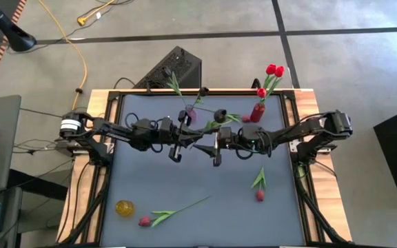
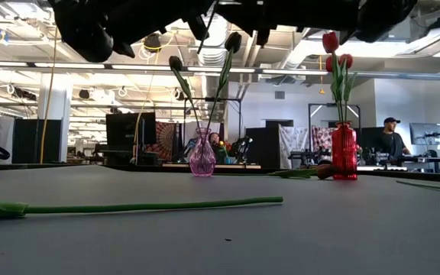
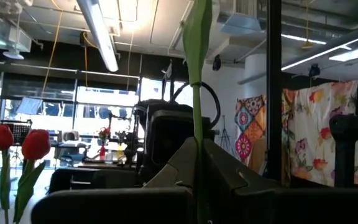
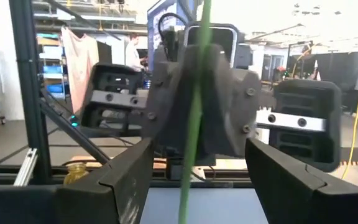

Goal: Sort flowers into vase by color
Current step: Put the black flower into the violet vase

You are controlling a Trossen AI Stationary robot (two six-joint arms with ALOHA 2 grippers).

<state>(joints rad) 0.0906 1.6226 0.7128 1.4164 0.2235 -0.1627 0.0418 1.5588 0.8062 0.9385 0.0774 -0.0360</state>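
My left gripper (image 1: 188, 141) and right gripper (image 1: 209, 143) face each other above the middle of the table. Between them is a tulip with a green stem (image 1: 209, 127) and a dark head (image 1: 219, 114). The left gripper (image 3: 197, 146) is shut on this stem. The right gripper (image 4: 199, 144) is open, with one finger on each side of the stem (image 4: 194, 124), not touching it. A pink vase (image 1: 190, 116) stands near the far edge with two dark tulips (image 2: 234, 42) stuck in it. A red vase (image 1: 257, 111) holds red tulips (image 1: 274, 70). My left gripper pinches the tulip's thin green stem (image 3: 196, 118) between its two fingers, which lie level and across it, coming from the table's left. The stem stands roughly upright and runs above and below the fingers. The flower is lifted clear of the table.
Three pink-headed tulips lie flat on the mat, one near the near edge (image 1: 164, 217), one on the right (image 1: 259, 182) and one beside the red vase. A small yellow jar (image 1: 124, 208) stands at the near left. A black box (image 1: 178, 69) sits beyond the far edge. People show in the room behind (image 2: 392, 134).
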